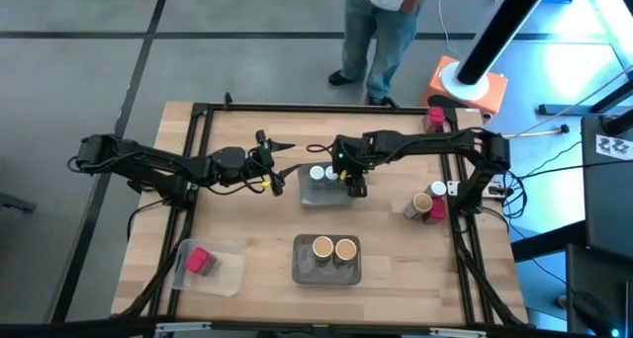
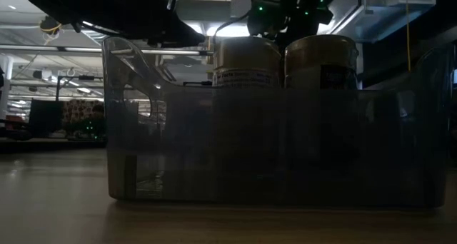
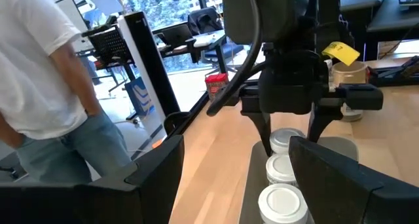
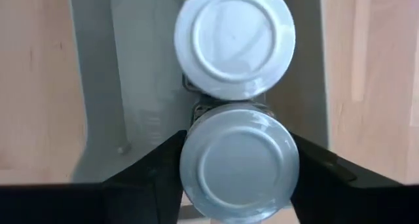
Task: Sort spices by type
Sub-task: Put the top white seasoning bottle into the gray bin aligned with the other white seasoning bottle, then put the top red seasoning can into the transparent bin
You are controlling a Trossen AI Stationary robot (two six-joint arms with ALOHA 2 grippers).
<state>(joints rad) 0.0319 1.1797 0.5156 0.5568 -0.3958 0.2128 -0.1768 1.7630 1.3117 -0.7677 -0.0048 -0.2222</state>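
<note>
Right wrist view: right hand (image 4: 237,168), fingers straddling a white-lidded round jar (image 4: 239,164) in the grey rectangular tray (image 4: 91,86), touching its neighbour jar (image 4: 234,40). Grip uncertain; fingers should spread fully before rising straight. Left hand (image 1: 280,166) waits beside the tray, parted, empty.

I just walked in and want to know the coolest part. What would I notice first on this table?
The right gripper reaches down into the grey tray at the table's middle, its fingers on either side of a round white-lidded jar, with more white-lidded jars beside it. Nearer the front, two tan-topped brown cylinders stand in another tray, and a red blocky packet sits at the front left.
</note>
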